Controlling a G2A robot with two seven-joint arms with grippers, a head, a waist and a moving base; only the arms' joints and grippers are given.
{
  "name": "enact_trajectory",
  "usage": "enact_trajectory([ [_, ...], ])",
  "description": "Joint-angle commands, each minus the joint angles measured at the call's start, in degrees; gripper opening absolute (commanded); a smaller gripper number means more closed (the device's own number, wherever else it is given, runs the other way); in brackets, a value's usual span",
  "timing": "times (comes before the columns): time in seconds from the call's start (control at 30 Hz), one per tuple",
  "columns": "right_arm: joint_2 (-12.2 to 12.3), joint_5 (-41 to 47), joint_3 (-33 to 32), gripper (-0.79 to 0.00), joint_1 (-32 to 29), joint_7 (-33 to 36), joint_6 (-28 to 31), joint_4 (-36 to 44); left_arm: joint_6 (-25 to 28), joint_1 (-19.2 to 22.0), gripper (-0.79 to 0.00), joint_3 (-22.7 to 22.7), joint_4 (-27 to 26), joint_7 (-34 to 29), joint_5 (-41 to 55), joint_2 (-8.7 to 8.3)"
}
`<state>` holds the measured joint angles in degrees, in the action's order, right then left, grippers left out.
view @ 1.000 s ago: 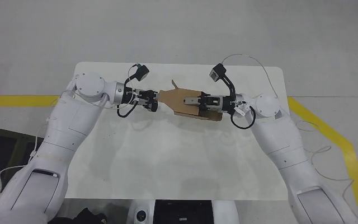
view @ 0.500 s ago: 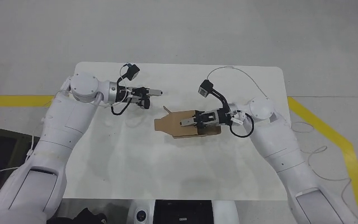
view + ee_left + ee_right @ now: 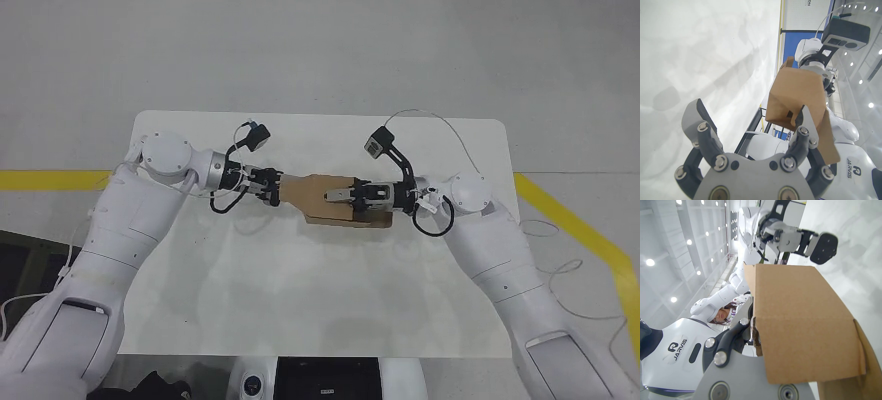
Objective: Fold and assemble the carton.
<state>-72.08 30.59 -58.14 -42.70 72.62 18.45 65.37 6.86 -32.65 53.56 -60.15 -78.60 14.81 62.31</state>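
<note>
From above, the brown carton (image 3: 318, 190) is over the middle of the white counter (image 3: 300, 300), a little toward its far side, with its long side running left to right. It is held well above the surface. The left gripper (image 3: 272, 187) is at the carton's left end, not yet touching it. The right gripper (image 3: 352, 192) lies over the carton's right half, and its jaws are closed on the cardboard there.

In the left wrist view, the left gripper (image 3: 751, 106) has its jaws spread wide and holds nothing. One fingertip (image 3: 805, 115) is in front of the near end of the carton (image 3: 797, 91), just short of touching. The other finger stands well apart over the counter (image 3: 696, 47). A loose flap hangs from the carton beside the first finger. The right gripper (image 3: 827, 85) is at the carton's far end.

In the right wrist view, a broad panel of the carton (image 3: 800, 323) sits just in front of the camera, creased across its width. One of the right gripper's fingers (image 3: 745, 311) lies against the panel's edge; the other is hidden behind the cardboard. Beyond the carton's far edge the left gripper (image 3: 802, 251) is open, with one dark round pad (image 3: 823, 248) facing the camera.
</note>
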Motion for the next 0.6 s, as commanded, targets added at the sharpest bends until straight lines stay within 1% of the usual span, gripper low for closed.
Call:
enact_trajectory([
  [0.0,0.08,-0.15,-0.3,-0.785,-0.21,-0.48,0.13,0.26,-0.08,-0.18,0.0,-0.06,-0.39,-0.21,0.24,0.01],
  [0.33,-0.06,-0.73,0.33,-0.785,-0.32,-1.31,-0.28,1.51,-0.44,-0.86,0.0,-0.32,-3.18,-0.61,0.29,-0.05],
  [0.57,-0.19,-0.84,0.74,-0.785,-0.03,-1.05,-0.24,1.3,-0.61,-0.95,0.0,-0.34,-3.73,-0.51,0.24,-0.08],
])
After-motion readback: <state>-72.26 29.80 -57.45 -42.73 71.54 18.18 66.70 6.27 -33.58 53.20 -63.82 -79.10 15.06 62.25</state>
